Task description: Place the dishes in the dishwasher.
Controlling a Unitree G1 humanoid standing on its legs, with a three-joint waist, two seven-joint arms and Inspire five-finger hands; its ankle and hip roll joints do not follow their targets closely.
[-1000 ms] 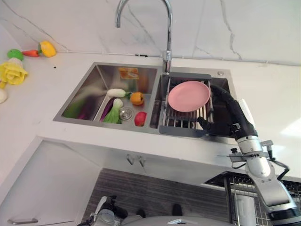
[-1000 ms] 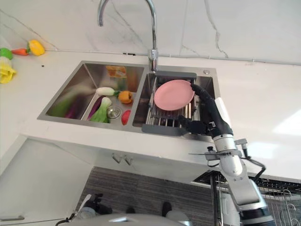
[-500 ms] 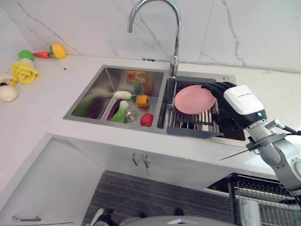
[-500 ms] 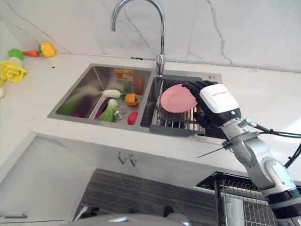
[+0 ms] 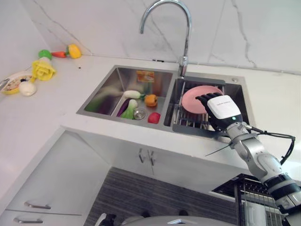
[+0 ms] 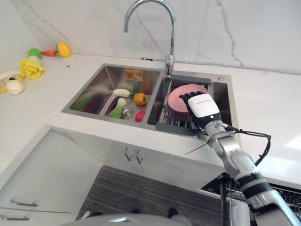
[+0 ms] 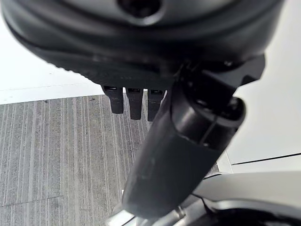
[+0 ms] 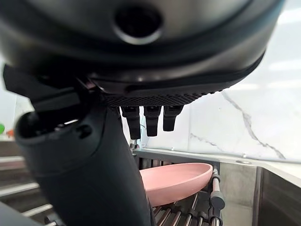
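Note:
A pink plate (image 5: 192,97) lies tilted on a metal drain rack (image 5: 185,123) in the right basin of the sink. My right hand (image 5: 220,109), with its white back cover turned up, hovers over the plate's near right edge. In the right wrist view the fingers (image 8: 146,120) hang straight and the pink plate (image 8: 176,181) lies past them, not held. The left hand (image 7: 155,155) hangs low over the grey floor with its fingers (image 7: 134,101) straight and holds nothing.
A tall chrome faucet (image 5: 182,33) rises behind the sink. Toy vegetables (image 5: 136,101) lie in the left basin and more toy food (image 5: 42,68) on the far left counter. A wire dishwasher rack (image 5: 263,202) shows low on the right, beside white cabinets.
The camera has shifted. My right hand has let go its reach round the plate's right edge, turned its back upward and moved left over the plate. The plate stays on the rack.

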